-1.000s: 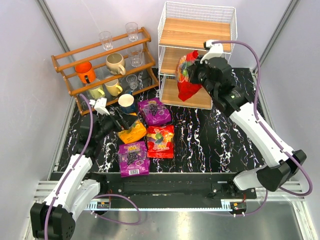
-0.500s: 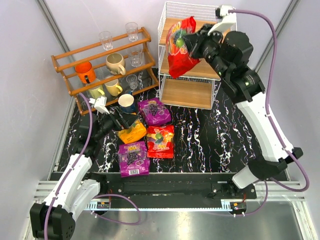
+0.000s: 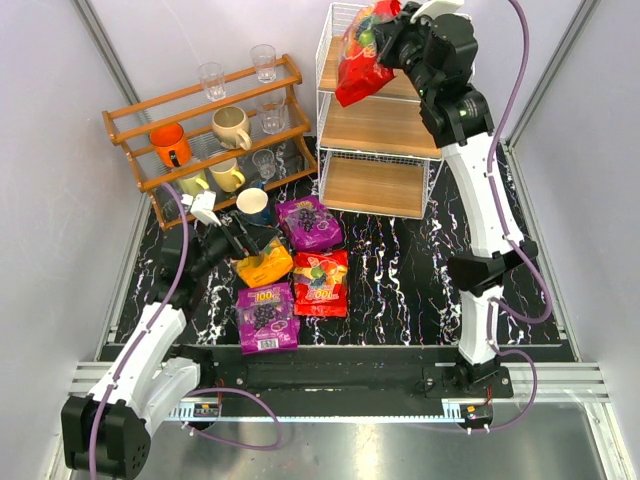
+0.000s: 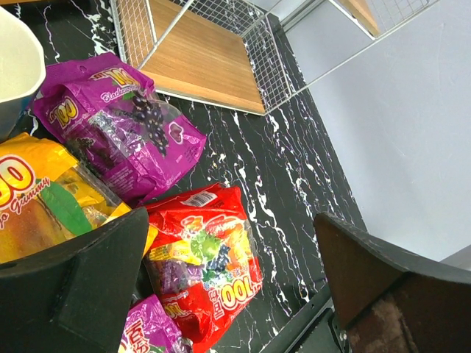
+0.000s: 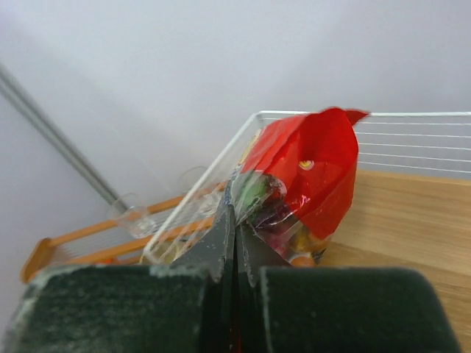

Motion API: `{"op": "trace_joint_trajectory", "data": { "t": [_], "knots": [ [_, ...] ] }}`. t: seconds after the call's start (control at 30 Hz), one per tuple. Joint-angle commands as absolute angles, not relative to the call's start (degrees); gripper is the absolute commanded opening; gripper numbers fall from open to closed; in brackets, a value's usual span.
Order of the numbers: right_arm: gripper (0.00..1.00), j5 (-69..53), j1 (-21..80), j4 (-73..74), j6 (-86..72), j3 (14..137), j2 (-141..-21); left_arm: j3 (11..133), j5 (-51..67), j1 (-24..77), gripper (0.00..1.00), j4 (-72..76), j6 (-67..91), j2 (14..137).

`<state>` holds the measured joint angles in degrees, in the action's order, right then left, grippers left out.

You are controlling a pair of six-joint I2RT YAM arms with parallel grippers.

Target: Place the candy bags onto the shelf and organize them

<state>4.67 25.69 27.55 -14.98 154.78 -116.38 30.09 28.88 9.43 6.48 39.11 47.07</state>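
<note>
My right gripper [image 3: 392,42] is shut on a red candy bag [image 3: 362,55] and holds it high over the left part of the top tier of the white wire shelf [image 3: 445,130]. In the right wrist view the red bag [image 5: 305,184] hangs from the closed jaws above the top wooden tier [image 5: 401,213]. On the table lie a purple bag [image 3: 309,222], an orange-yellow bag [image 3: 264,266], a red bag [image 3: 321,282] and a second purple bag [image 3: 266,317]. My left gripper [image 3: 247,241] is open, well above the table, by the orange-yellow bag [image 4: 37,209].
A low brown rack [image 3: 205,125] with mugs and glasses stands at the back left. A dark blue mug [image 3: 254,205] sits on the table near my left gripper. Grey walls close in both sides.
My right arm has lifted the red bag from the shelf's lower tier level up above the top tier and stretched toward the back. The left arm has barely moved.
</note>
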Motion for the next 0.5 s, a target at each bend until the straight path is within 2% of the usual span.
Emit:
{"op": "trace_joint_trajectory", "data": {
  "t": [0.0,0.3,0.47],
  "knots": [
    [0.0,3.61,20.4,14.87,-22.3,153.83,-115.05,31.73,30.32,9.58,0.98,12.12,39.9,47.9],
    [0.0,-2.98,14.68,11.78,-34.96,158.2,-122.25,31.64,30.76,9.58,0.98,13.71,40.69,49.13],
    [0.0,-6.58,14.06,11.95,-36.91,157.68,-124.27,31.2,30.94,9.58,0.98,13.71,40.52,49.22]
  ]
}}
